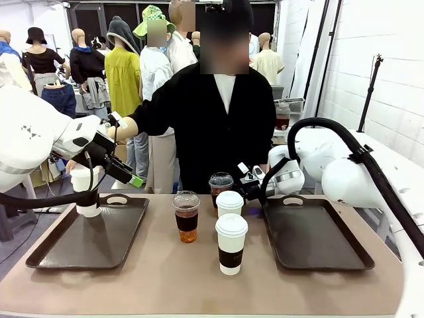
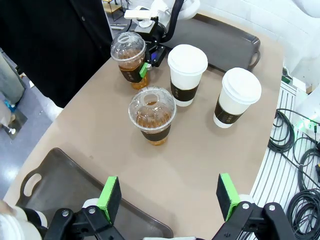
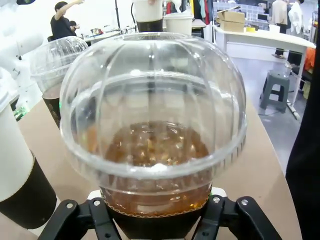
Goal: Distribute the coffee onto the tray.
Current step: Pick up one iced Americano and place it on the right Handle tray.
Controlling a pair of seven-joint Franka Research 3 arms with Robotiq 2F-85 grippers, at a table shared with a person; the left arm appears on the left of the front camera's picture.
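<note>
near paper cup [image 1: 231, 242]: upright on the table, white lid, dark sleeve; reference for every entry below.
right tray [image 1: 318, 238]: just right of near paper cup.
left tray [image 1: 99, 245]: well left of it.
near clear cup [image 1: 186, 215]: just behind it to the left, apart; domed lid, brown drink.
second paper cup [image 1: 230, 202]: directly behind it, close, not touching.
far clear cup [image 1: 220, 182]: behind it, beyond second paper cup; upright.
right gripper [image 1: 240, 190]: behind it, slightly right; fingers clamped low on far clear cup.
third paper cup [image 1: 86, 192]: far left and behind it, at the back edge of left tray.
left gripper [image 2: 170, 197]: far left of it, above left tray; green pads wide apart, nothing between them.
person's hand [image 1: 122, 127]: farthest back and left, beside the left arm; whether they touch, cannot tell.
</note>
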